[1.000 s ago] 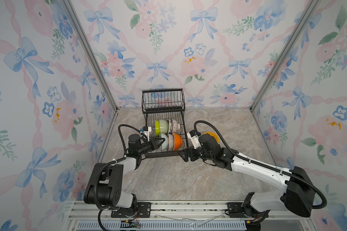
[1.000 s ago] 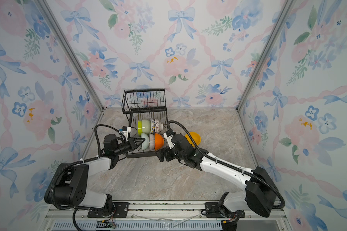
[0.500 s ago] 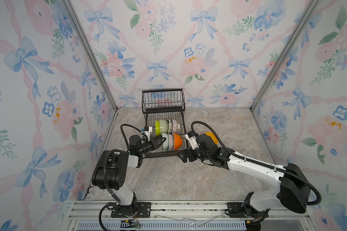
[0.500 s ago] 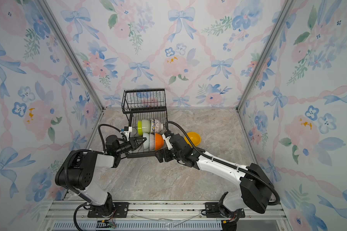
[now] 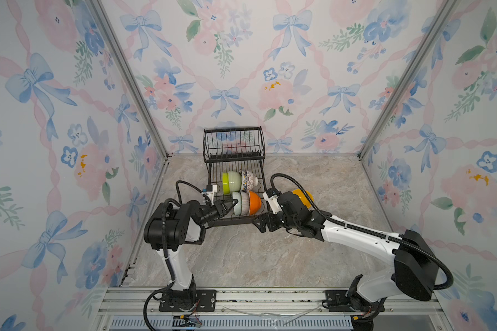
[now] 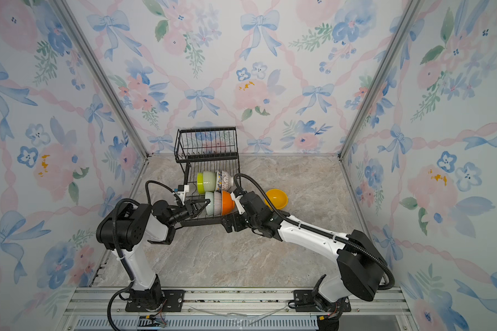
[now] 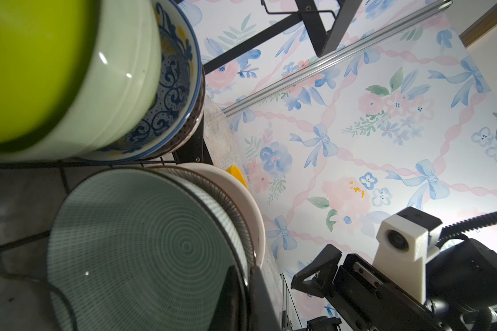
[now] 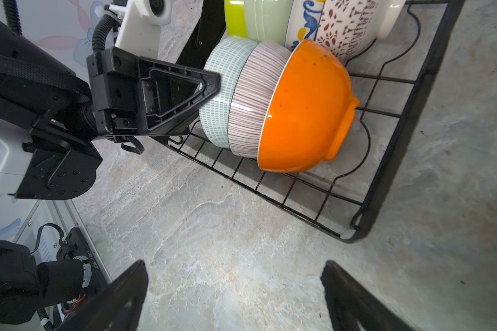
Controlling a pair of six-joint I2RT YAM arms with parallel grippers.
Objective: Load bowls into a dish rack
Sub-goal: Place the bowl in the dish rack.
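Note:
The black wire dish rack (image 5: 232, 143) stands at the back of the table. On its lower tray two rows of bowls stand on edge. The far row is lime green (image 5: 227, 183), pale green (image 5: 235, 181) and two patterned white bowls (image 5: 248, 180). The near row is pale teal (image 5: 236, 203), white ribbed (image 5: 244, 204) and orange (image 5: 254, 203). My left gripper (image 7: 248, 289) is shut on the rim of the pale teal bowl (image 7: 144, 243). My right gripper (image 8: 236, 295) hangs open over bare table by the rack's front right corner. A yellow bowl (image 6: 276, 198) lies on the table behind my right wrist.
The rack's raised upper basket (image 6: 207, 143) holds nothing. Flowered walls close in the left, back and right sides. An aluminium rail (image 5: 270, 298) carrying both arm bases runs along the front edge. The rack's front wire (image 8: 270, 197) lies just ahead of my right fingers.
My left arm's elbow has moved forward and down, while its gripper stays on the pale teal bowl. The right arm has barely moved.

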